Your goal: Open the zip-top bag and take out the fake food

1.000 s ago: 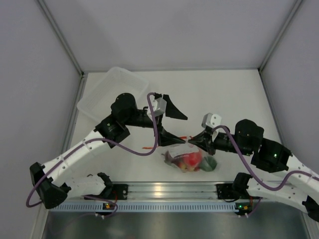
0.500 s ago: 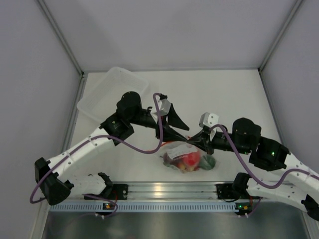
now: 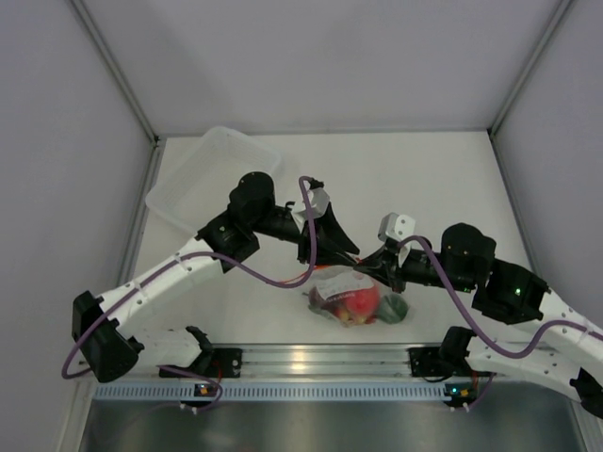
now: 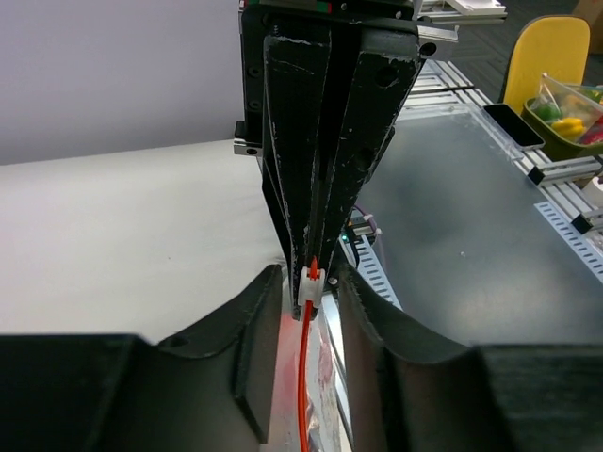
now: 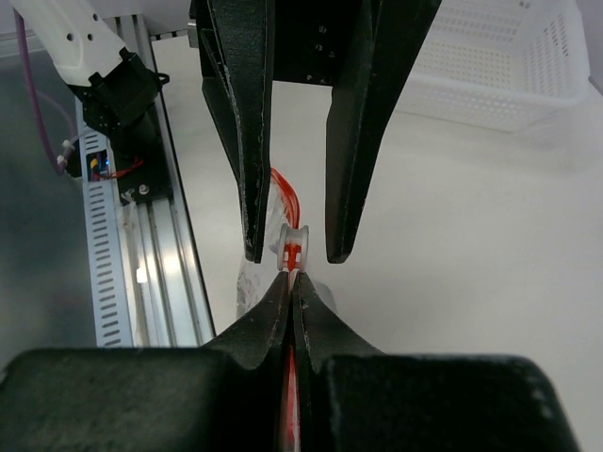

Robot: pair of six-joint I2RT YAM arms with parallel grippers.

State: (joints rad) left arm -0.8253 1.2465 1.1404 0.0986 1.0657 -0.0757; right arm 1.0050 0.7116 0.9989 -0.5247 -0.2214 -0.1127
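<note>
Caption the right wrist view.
Right claw pinches the zip-top bag by its orange strip; open left claw straddles the white slider.

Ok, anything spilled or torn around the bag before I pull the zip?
Nothing stands out: the bag looks intact, food inside. Right gripper pinches the zip strip; left gripper sits open around the slider.

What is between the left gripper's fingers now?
The white slider of the zip-top bag sits in the open left gripper, touching neither finger; the right gripper is shut on the zip strip. Seen in the right wrist view.
</note>
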